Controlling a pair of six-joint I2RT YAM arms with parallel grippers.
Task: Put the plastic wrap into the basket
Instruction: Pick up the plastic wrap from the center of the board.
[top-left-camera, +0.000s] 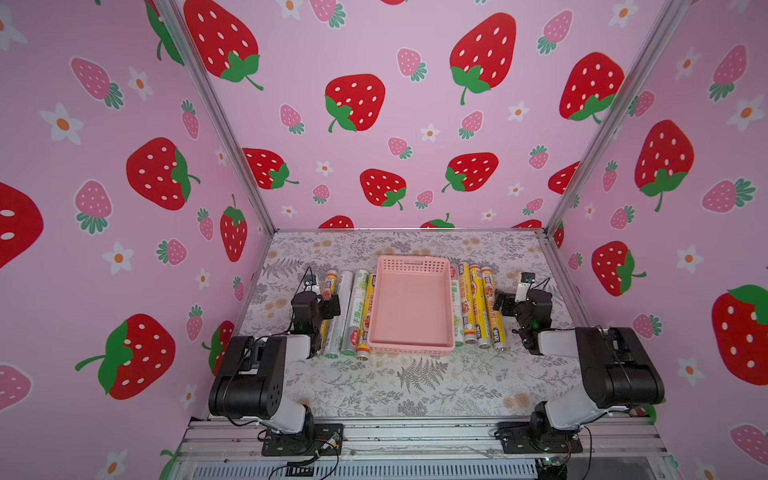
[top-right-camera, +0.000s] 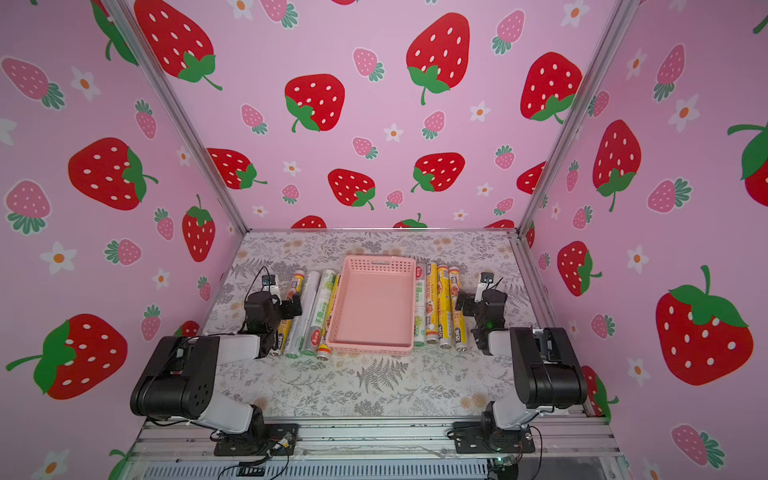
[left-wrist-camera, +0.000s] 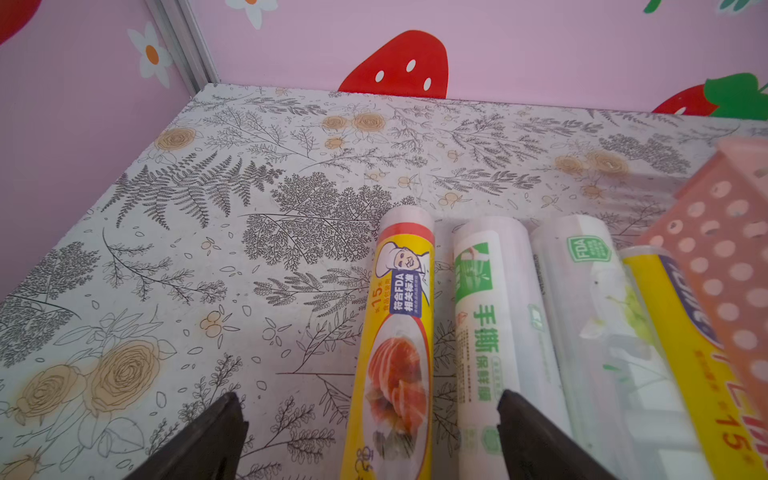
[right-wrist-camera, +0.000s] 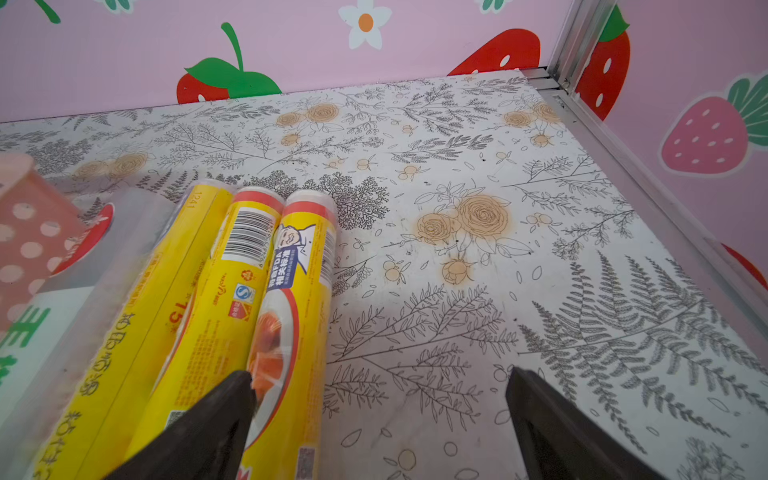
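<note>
Your left pincer (left-wrist-camera: 372, 419) hangs wide over the outermost yellow roll (left-wrist-camera: 395, 332), left of the empty pink basket (top-left-camera: 413, 262); right pincer (right-wrist-camera: 380, 378) wide too. Go down centred, grip mid-length, lift level.

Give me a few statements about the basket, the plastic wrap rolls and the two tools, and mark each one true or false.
1. The basket has nothing in it. True.
2. All the plastic wrap rolls lie on one side of the basket. False: four lie on each side of it.
3. The left tool is open. True.
4. The right tool is clamped on a yellow roll. False: it is open and holds nothing; the outermost yellow roll lies by one of its fingers.
5. The rolls stand upright. False: they lie flat on the table.
</note>
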